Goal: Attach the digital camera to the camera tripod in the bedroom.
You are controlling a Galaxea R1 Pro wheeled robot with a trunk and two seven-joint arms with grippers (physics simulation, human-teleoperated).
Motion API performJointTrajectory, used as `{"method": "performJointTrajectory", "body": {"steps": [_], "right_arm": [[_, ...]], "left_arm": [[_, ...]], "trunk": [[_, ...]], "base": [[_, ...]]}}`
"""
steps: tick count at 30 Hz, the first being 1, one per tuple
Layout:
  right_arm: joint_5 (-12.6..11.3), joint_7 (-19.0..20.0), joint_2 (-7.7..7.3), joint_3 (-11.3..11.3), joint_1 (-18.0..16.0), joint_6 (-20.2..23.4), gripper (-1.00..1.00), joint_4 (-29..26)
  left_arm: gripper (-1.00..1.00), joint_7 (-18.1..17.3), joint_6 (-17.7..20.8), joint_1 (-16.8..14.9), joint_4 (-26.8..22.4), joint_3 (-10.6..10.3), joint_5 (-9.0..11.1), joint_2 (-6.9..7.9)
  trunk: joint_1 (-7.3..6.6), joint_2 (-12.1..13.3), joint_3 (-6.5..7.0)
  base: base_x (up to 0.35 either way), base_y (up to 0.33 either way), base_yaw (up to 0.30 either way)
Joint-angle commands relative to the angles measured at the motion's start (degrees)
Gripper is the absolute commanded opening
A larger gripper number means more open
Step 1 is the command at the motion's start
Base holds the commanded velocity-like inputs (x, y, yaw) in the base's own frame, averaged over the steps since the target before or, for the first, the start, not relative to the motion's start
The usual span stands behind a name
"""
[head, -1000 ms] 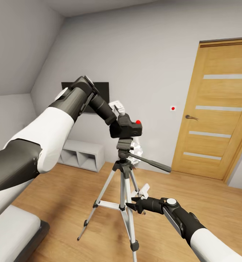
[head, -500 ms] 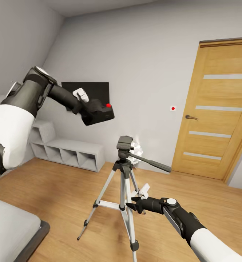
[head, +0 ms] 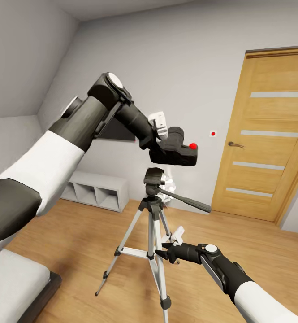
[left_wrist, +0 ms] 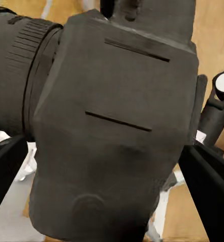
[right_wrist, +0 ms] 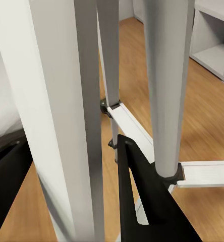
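My left gripper (head: 161, 142) is shut on the digital camera (head: 178, 152), a black box with a red button (head: 193, 146) on top. It holds the camera in the air, just above and slightly right of the black head (head: 153, 176) of the camera tripod (head: 151, 224), not touching it. The left wrist view shows the camera body (left_wrist: 117, 126) close up between my two fingers. Low down, my right gripper (head: 160, 255) is shut on a silver tripod leg (right_wrist: 66, 126), which runs between its black fingers (right_wrist: 142, 201). The pan handle (head: 187, 200) points right.
An oak door (head: 265, 134) stands at the right. A low white shelf (head: 99, 190) lines the grey back wall, and a black TV (head: 117, 132) is partly hidden behind my left arm. The bed corner (head: 19, 282) is at the lower left. A white ball lamp (head: 169, 183) stands behind the tripod.
Half a second ago my left arm held the camera far to the left; it has swung back right and now holds it over the tripod head. The right arm has not moved.
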Motion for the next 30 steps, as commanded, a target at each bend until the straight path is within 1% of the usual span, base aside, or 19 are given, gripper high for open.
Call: {"method": "performJointTrajectory", "body": {"steps": [1,2,4,6,7,11,14,16,21,27,30], "right_arm": [[-0.91,0.02,-0.07,0.25,-0.05,0.18,-1.0,-0.07],[-0.91,0.02,-0.07,0.25,-0.05,0.18,-1.0,-0.07],[-0.91,0.02,-0.07,0.25,-0.05,0.18,-1.0,-0.07],[-0.91,0.02,-0.07,0.25,-0.05,0.18,-1.0,-0.07],[-0.91,0.02,-0.07,0.25,-0.05,0.18,-1.0,-0.07],[-0.91,0.02,-0.07,0.25,-0.05,0.18,-1.0,-0.07],[-0.91,0.02,-0.07,0.25,-0.05,0.21,-1.0,-0.07],[-0.91,0.02,-0.07,0.25,-0.05,0.33,-1.0,-0.07],[-0.91,0.02,-0.07,0.25,-0.05,0.2,-1.0,-0.07],[-0.91,0.02,-0.07,0.25,-0.05,0.18,-1.0,-0.07],[-0.91,0.02,-0.07,0.25,-0.05,0.18,-1.0,-0.07]], "left_arm": [[-1.0,-0.52,1.33,0.38,-1.02,-2.17,-0.26,-0.06],[-1.0,-0.52,2.58,0.65,-1.6,-4.01,0.12,0.17],[-1.0,-0.52,5.86,0.92,-2.24,-6.16,1.74,0.83],[-1.0,-0.52,7.03,0.99,-2.39,-6.77,2.93,1.05],[-1.0,-0.52,7.79,1.04,-2.5,-7.17,3.95,1.2],[-1.0,-0.52,8.77,1.09,-2.6,-7.7,5.24,1.69],[-1.0,-0.52,9.1,1.11,-2.6,-7.86,5.61,2.32],[-1.0,-0.52,9.32,1.11,-2.59,-7.96,5.9,3.68],[-1.0,-0.52,9.36,1.12,-2.66,-8.01,5.95,4.63],[-1.0,-0.52,9.37,1.12,-2.78,-8.06,5.96,6.68],[-1.0,-0.52,9.37,1.12,-2.87,-8.22,5.96,7.07]], "trunk": [[0.02,-0.06,-0.02],[0.02,-0.06,-0.02],[0.02,-0.06,-0.02],[0.02,-0.06,-0.02],[0.02,-0.06,-0.02],[0.02,-0.06,-0.02],[0.02,-0.06,-0.02],[0.02,-0.06,-0.02],[0.02,-0.06,-0.02],[0.02,-0.06,-0.02],[0.02,-0.06,-0.02]], "base": [[0.0,0.0,0.0],[0.0,0.0,0.0],[0.0,0.0,0.0],[0.0,0.0,0.0],[0.0,0.0,0.0],[0.0,0.0,0.0],[0.0,0.0,0.0],[0.0,0.0,0.0],[0.0,0.0,0.0],[0.0,0.0,0.0],[0.0,0.0,0.0]]}}
